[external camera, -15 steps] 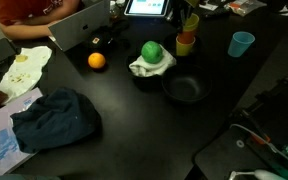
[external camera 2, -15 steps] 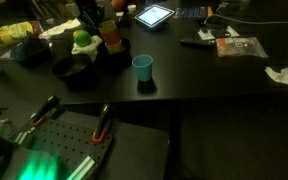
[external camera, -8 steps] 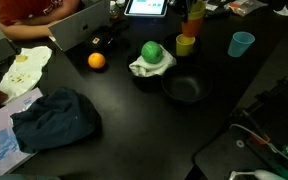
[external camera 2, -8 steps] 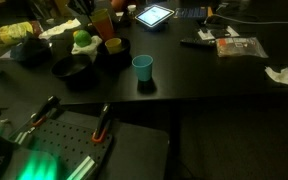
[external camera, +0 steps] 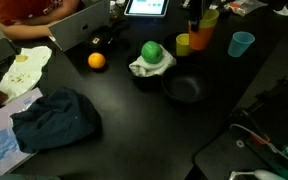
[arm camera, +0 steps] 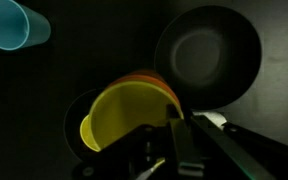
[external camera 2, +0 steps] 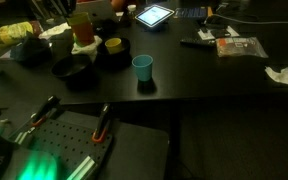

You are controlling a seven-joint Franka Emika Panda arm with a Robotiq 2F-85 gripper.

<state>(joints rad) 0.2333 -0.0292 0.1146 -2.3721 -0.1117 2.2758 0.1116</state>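
Note:
My gripper [arm camera: 172, 128] is shut on the rim of an orange cup [arm camera: 156, 82] with a yellow cup [arm camera: 124, 112] nested inside it. It holds them in the air, in both exterior views [external camera: 203, 27] [external camera 2: 82, 29]. A separate yellow cup [external camera: 184, 44] stands in a black bowl just below, also in an exterior view [external camera 2: 113, 45]. A black pan [arm camera: 206, 55] lies beside the held cups, and a blue cup [arm camera: 14, 24] stands apart from them.
A green ball [external camera: 151, 51] rests on a white cloth beside the pan [external camera: 184, 90]. An orange [external camera: 96, 60], a dark blue cloth [external camera: 54, 118], a laptop [external camera: 79, 25], a tablet [external camera: 146, 7] and a person at the back left share the table.
The gripper has lifted the nested orange and yellow cups off the stack, up and sideways. One yellow cup stays in the black bowl.

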